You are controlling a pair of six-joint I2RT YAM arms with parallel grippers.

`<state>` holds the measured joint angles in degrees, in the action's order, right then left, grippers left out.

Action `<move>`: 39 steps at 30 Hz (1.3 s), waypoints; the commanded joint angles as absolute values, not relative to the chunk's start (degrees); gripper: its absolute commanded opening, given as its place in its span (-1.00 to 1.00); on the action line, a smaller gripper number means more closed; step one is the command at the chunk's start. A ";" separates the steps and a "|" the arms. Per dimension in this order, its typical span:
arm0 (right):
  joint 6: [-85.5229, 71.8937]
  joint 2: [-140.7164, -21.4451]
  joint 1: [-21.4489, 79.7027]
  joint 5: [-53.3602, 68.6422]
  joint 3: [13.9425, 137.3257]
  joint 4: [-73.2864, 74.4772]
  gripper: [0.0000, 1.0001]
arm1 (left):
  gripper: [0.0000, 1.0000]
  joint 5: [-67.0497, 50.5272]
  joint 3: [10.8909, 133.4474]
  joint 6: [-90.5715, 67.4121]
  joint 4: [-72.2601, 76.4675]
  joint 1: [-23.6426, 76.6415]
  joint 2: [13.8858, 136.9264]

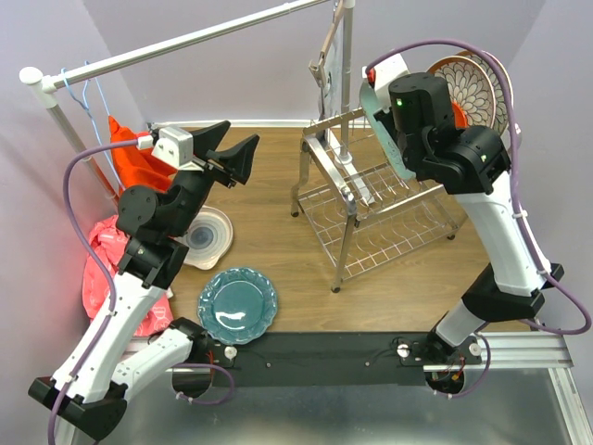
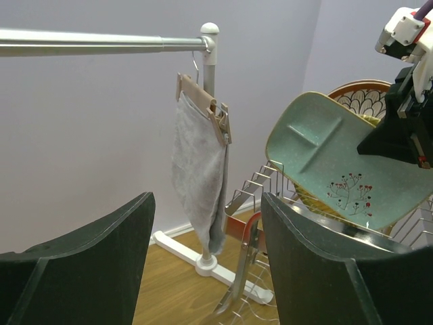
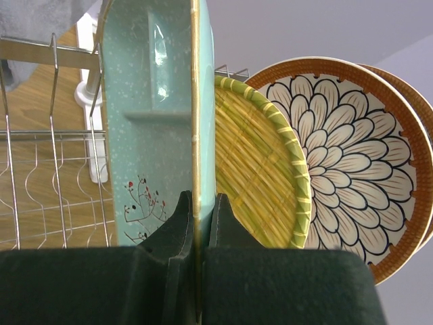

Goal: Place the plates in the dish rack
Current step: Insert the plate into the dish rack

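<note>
My right gripper is shut on the rim of a pale teal divided plate and holds it upright over the dish rack, beside a yellow woven plate and two brown-rimmed floral plates standing in the rack. In the top view the right gripper is above the rack's far end. My left gripper is open, empty and raised over the table's left side. A teal scalloped plate and a white-grey swirl plate lie on the table.
A white clothes rail spans the back, with a grey cloth on a wooden hanger near the rack. Orange-red and pink items sit at the far left. Walls close in on three sides.
</note>
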<state>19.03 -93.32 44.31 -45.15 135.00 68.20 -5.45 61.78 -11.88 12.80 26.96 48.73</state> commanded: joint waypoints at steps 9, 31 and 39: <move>18.81 -91.05 44.74 -45.97 134.47 69.52 -0.93 | 0.45 -6.77 61.17 -11.95 13.97 26.28 47.46; 23.55 -90.44 44.82 -46.58 136.93 69.00 -0.91 | 0.45 -8.35 62.49 -11.95 14.76 25.84 49.31; 23.56 -88.95 44.74 -46.06 134.74 69.52 -0.91 | 0.45 -8.79 62.84 -11.86 14.77 25.66 49.66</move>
